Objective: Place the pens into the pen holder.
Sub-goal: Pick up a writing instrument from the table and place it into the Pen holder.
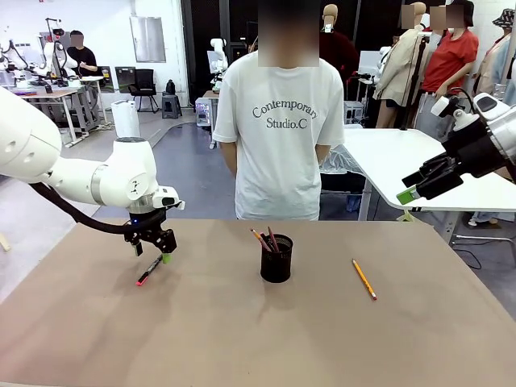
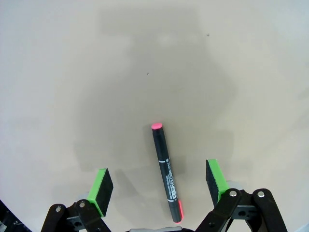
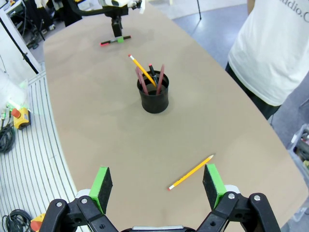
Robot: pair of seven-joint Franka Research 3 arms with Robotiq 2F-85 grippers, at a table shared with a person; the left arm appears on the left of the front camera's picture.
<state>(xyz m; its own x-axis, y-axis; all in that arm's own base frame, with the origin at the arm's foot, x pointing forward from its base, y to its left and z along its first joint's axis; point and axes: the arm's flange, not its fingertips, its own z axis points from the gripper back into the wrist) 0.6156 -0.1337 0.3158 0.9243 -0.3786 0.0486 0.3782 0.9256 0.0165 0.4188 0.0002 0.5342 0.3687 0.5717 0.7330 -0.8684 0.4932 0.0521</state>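
The orange-yellow wooden pencil (image 1: 364, 279) lies flat on the brown tabletop (image 1: 242, 339), right of centre and apart from the holder. At the left, the black marker pen with red ends (image 2: 164, 169) lies flat on the table. The left gripper (image 1: 153, 255) stands over it with its fingers spread wide, one green pad on each side, and neither touches the pen. At centre, the black wire-mesh cylindrical pen holder (image 1: 276, 260) stands upright with several thin pens (image 1: 266, 239) leaning inside. The right gripper (image 3: 158, 183) hangs raised at the far right, fingers spread wide, holding nothing. A person in a white T-shirt (image 1: 278, 137) stands at the far edge.
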